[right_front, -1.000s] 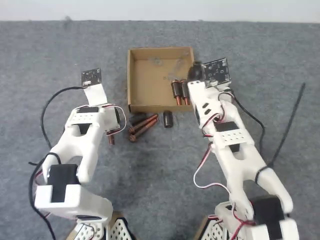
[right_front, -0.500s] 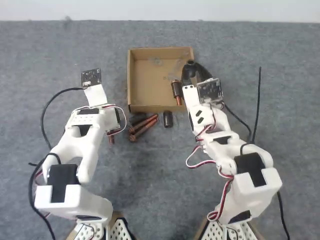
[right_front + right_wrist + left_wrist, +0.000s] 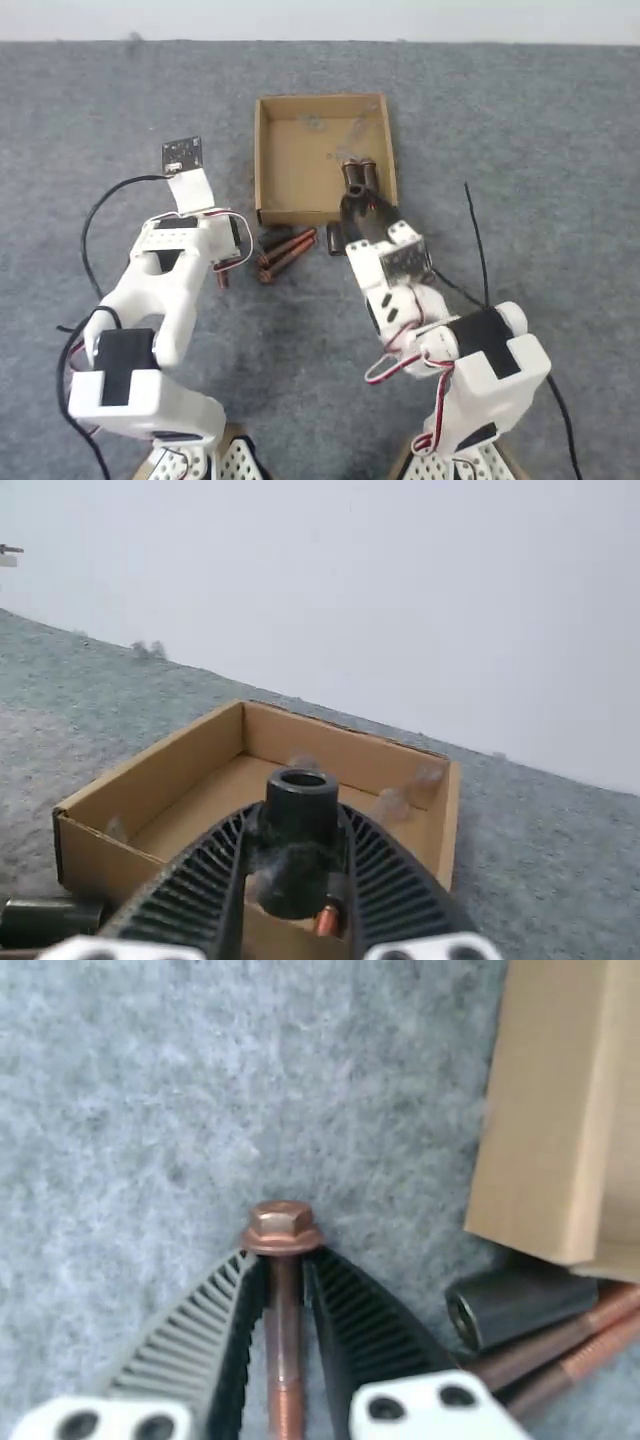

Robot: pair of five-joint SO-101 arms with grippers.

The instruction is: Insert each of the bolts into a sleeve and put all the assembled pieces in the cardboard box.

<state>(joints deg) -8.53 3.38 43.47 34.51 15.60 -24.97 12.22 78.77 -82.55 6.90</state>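
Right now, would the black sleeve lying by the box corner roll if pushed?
Probably: the sleeve is a cylinder lying on its side. The fuzzy carpet and bolts beside it would likely stop it soon.

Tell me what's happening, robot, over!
Left hand shut on bolt. Right hand shut on sleeve at cardboard box. Spare bolts, loose sleeve lie beside box.

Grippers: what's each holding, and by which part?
Left gripper: bolt, by the shank just under its head. Right gripper: black sleeve, by its sides.
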